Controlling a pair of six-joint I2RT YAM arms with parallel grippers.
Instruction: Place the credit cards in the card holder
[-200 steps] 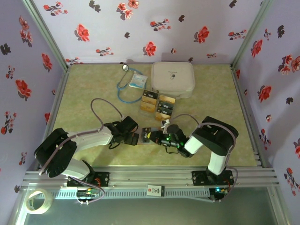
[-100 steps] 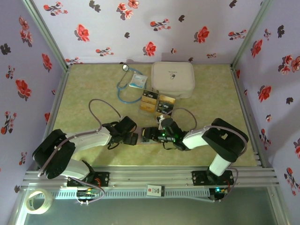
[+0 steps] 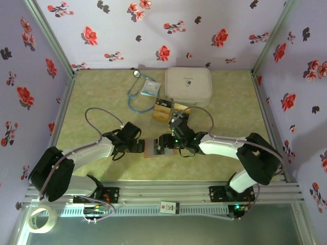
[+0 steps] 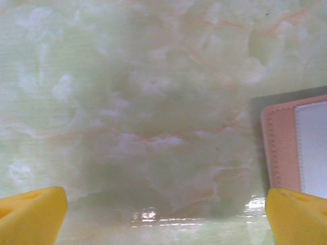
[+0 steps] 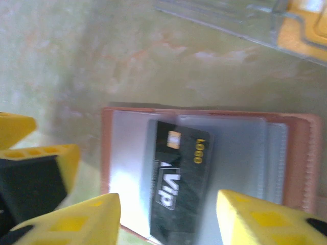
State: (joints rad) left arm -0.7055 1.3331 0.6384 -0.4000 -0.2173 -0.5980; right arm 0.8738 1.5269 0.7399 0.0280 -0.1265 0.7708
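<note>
The card holder (image 3: 151,148) lies open on the table near the front, pinkish-brown with clear pockets (image 5: 286,153). A black credit card (image 5: 179,178) with "VIP" lettering rests tilted on its pockets. My right gripper (image 5: 168,217) hangs just over that card, open, with one yellow finger on each side and not touching it. My left gripper (image 4: 163,219) is open over bare table, with the holder's edge (image 4: 281,148) by its right finger. More black and gold cards (image 3: 162,110) lie behind the holder. In the top view the left gripper (image 3: 139,147) and right gripper (image 3: 164,144) flank the holder.
A large white rounded case (image 3: 188,86) stands at the back. A blue stethoscope (image 3: 137,97) and a white-blue packet (image 3: 150,88) lie to its left. Flowered walls enclose the table on three sides. A tape roll (image 3: 41,219) sits outside the front rail.
My right gripper went from shut to open and rose a little over the holder. The black card now lies on the holder. The left gripper shifted slightly left.
</note>
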